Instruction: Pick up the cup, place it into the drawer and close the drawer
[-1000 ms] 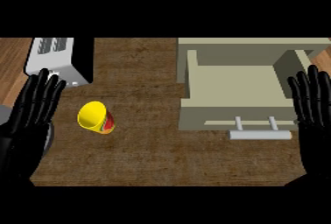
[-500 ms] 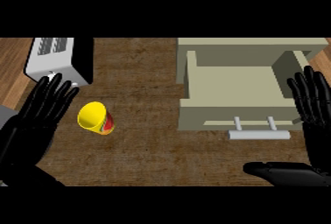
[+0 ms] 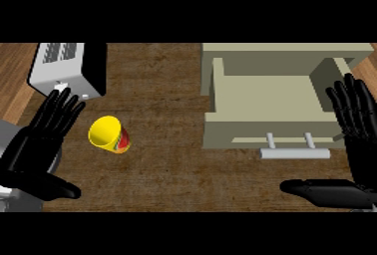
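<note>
A yellow cup [image 3: 109,134] with a red patch stands upright on the brown counter, its mouth facing up. My left hand [image 3: 40,144] is open just left of the cup, fingers straight and pointing up, its thumb low at the bottom left, not touching the cup. The beige drawer [image 3: 269,117] stands pulled open at the right, nothing inside it, with a pale handle [image 3: 294,152] on its front. My right hand [image 3: 357,134] is open along the drawer's right side, fingers straight up, thumb stretched out below the handle.
A white and black toaster [image 3: 68,67] stands at the back left, just beyond my left hand's fingertips. Bare brown counter [image 3: 169,99] lies between the cup and the drawer. A lighter wooden strip runs along the far left edge.
Both hands have risen further into view and shifted inward. The left hand has come closer to the cup, and the right thumb now shows below the drawer handle. The cup has not moved.
</note>
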Robot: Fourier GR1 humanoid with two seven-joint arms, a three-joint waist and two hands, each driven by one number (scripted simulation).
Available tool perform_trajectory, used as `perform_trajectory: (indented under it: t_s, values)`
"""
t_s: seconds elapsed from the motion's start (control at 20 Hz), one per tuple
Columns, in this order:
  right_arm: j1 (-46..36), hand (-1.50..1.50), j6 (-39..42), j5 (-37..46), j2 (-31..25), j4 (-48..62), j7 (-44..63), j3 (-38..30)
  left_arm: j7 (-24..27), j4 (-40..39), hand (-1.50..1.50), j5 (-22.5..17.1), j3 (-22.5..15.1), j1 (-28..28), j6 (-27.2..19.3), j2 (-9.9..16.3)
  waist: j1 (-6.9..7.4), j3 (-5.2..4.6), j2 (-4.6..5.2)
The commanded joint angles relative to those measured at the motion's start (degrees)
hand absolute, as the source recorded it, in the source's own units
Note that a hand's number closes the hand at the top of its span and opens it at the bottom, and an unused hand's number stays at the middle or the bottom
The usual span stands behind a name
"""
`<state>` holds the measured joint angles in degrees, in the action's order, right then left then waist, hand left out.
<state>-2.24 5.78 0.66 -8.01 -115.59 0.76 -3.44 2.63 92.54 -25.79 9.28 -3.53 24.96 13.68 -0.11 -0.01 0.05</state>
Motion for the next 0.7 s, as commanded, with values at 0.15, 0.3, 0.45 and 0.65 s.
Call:
perform_trajectory:
  t_s: [0.15, 0.3, 0.45, 0.65]
  values:
    - [1.5, -1.5, 1.3, 1.0, -0.7, 2.2, -3.4, -1.6, 9.1, -12.4, -1.5, 10.1, 0.6, -2.0, -1.4, -1.5, -0.11, 0.01, 0.0]
    - [-2.4, -1.5, -1.5, 4.4, 2.1, 4.4, -2.0, 2.2, 12.1, -18.0, -1.5, 12.3, 2.5, -3.3, -2.0, 0.1, 0.08, 0.0, 0.02]
    - [-4.7, -1.5, 2.6, -2.3, -1.7, 8.6, -5.2, -4.7, 16.6, -29.1, -1.5, 14.1, 4.6, -7.2, 0.4, 3.6, -0.09, -0.01, 0.16]
    - [-3.2, -1.5, 1.7, 0.3, -0.6, 6.4, -3.3, -2.3, 26.1, -38.8, -1.5, 20.6, 2.9, -8.3, -0.9, 2.4, -0.21, -0.02, 0.09]
